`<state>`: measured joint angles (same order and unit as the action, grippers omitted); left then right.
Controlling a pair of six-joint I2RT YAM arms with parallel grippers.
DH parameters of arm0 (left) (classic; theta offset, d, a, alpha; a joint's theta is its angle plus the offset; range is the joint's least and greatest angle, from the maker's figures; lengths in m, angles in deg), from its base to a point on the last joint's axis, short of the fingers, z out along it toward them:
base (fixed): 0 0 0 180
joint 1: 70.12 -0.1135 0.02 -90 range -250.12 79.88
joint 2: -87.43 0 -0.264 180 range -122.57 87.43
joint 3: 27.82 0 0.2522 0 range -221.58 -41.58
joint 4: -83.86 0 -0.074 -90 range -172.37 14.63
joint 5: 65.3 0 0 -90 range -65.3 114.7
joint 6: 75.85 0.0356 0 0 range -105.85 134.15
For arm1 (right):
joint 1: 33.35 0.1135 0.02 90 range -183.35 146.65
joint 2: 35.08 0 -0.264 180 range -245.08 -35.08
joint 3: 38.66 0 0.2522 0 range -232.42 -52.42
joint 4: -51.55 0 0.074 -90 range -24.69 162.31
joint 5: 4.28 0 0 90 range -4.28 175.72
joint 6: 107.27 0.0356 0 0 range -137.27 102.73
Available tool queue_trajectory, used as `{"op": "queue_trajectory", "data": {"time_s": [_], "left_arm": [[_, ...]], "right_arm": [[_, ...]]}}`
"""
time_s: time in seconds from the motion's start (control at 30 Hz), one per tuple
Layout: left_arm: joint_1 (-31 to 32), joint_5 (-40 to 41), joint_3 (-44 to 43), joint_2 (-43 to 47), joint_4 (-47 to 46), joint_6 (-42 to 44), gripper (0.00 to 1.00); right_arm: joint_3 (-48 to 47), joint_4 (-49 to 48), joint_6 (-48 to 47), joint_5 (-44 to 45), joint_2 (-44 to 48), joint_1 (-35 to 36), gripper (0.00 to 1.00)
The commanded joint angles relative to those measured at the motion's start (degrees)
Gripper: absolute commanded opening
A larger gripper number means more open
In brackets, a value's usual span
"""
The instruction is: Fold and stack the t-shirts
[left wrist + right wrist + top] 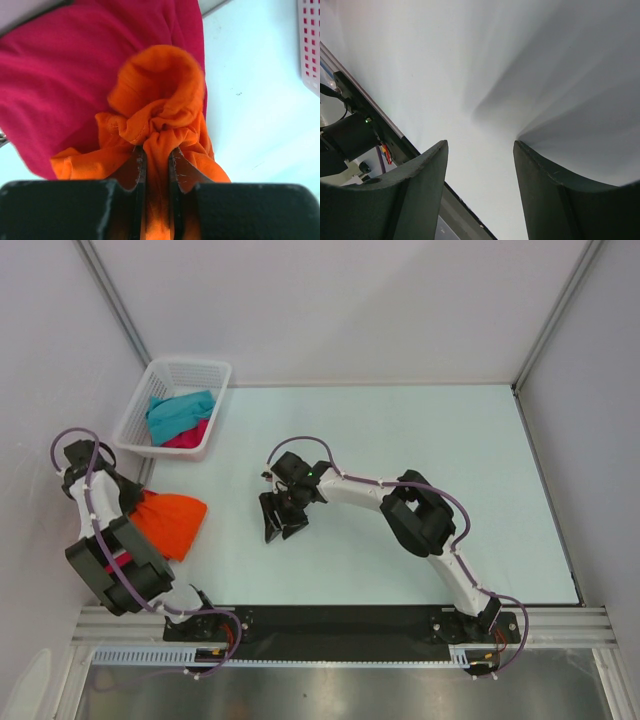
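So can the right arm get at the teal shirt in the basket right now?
Probably, though it's a stretch. The right hand is open and empty, with bare table between it and the basket, and the teal shirt lies on top.

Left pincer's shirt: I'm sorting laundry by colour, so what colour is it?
The t-shirt is bright orange, clearest in the left wrist view.

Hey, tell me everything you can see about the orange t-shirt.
The orange t-shirt is bright, soft-looking cloth with a stitched hem, folded into a compact square, bunched only at the grip. It is at the table's left side, near the basket. The left gripper pinches a gathered fold between its jaws. A crimson t-shirt lies against it.
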<state>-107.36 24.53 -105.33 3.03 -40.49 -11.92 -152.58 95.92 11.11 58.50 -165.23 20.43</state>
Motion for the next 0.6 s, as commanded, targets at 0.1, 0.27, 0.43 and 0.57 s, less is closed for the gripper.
{"op": "queue_trajectory", "data": {"time_s": [0.1, 0.27, 0.43, 0.57], "left_arm": [[-1.5, 5.2, -6.2, 4.5, 1.7, -0.4, 0.00], [-2.1, 6.2, -9.0, 4.6, 3.2, -0.1, 0.00], [-2.3, 6.3, -10.6, 4.0, 4.0, -0.2, 0.00], [-3.7, 6.4, -7.7, 4.6, 3.2, 0.2, 0.00]], "right_arm": [[-1.6, 3.8, -1.9, 3.0, 1.4, 0.0, 0.61], [-2.2, 4.1, -2.0, 3.1, 1.2, 0.3, 0.61], [-2.1, 4.4, -2.0, 3.1, 1.5, 0.5, 0.61], [-1.7, 4.4, -2.2, 3.2, 1.7, 0.5, 0.61]]}}
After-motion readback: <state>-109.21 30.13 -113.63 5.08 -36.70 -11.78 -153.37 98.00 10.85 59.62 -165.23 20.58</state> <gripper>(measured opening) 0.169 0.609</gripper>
